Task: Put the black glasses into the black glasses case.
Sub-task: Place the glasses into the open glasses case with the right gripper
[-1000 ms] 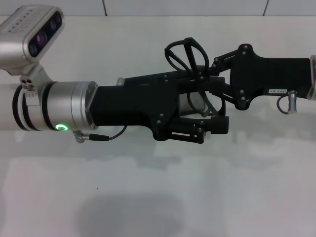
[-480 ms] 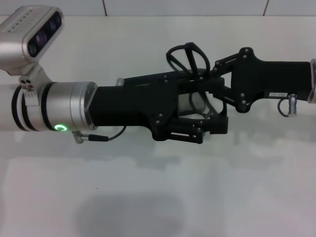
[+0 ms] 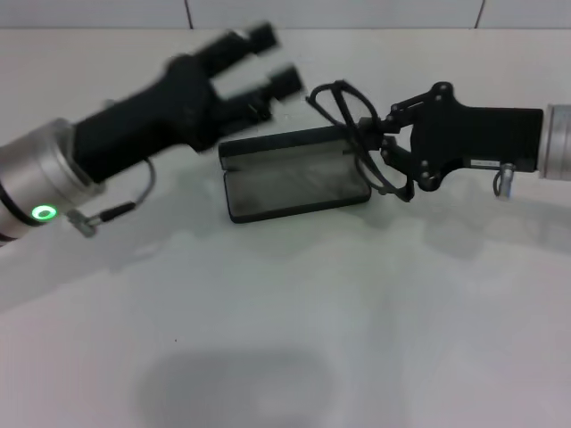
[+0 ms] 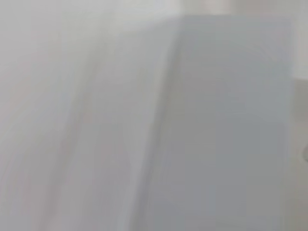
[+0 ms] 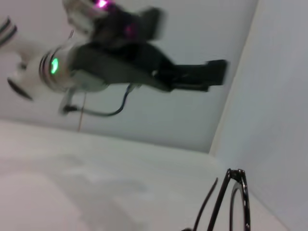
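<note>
In right claw point(image 3: 390, 159), black glasses point(image 3: 350, 116) upright

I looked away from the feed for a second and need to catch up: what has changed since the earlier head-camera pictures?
The left gripper has swung up and back to the robot's left, off the black glasses case, its fingers now open. That uncovers the case, lying open on the table. The right gripper stays at the case's right end, still clamped on the black glasses, which have tilted slightly lower toward the case.
</note>
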Motion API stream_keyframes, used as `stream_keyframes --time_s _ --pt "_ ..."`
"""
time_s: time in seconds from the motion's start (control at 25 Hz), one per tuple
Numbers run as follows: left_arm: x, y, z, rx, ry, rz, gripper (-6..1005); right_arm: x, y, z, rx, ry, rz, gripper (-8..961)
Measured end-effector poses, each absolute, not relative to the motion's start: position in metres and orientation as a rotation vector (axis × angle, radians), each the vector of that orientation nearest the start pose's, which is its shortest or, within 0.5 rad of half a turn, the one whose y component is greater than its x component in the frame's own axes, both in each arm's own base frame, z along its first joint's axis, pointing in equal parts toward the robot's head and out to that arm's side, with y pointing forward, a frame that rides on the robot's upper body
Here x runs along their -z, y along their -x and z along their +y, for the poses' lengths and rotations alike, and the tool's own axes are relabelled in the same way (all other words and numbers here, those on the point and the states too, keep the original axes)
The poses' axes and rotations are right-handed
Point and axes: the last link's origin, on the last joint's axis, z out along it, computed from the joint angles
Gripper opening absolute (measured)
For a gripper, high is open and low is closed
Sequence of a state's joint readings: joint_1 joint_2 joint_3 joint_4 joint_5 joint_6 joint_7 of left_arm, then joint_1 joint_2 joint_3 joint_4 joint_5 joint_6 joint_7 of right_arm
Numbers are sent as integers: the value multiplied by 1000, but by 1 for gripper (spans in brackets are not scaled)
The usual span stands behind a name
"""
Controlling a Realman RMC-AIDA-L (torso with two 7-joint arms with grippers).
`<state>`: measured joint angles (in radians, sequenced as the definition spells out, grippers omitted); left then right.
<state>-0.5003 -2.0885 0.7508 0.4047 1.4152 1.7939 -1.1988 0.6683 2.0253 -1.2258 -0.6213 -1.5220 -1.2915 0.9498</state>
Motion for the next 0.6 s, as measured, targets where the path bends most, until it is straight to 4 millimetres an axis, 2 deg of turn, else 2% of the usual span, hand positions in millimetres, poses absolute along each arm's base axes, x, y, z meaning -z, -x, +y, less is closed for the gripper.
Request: stream_keyframes --time_s 0.12,0.24,0.44,0.6 --pt "-14 241 315 1452 2274 -588 875 42 -170 383 -537 2731 -315 95" --pt "-12 252 322 1369 2233 -646 875 63 -162 383 -381 2731 -406 95" --pt "-11 255 325 1334 2220 -664 875 98 -147 374 -166 2651 -582 95" --pt "-11 255 326 1333 2221 -665 875 117 -140 365 -70 2575 -708 95"
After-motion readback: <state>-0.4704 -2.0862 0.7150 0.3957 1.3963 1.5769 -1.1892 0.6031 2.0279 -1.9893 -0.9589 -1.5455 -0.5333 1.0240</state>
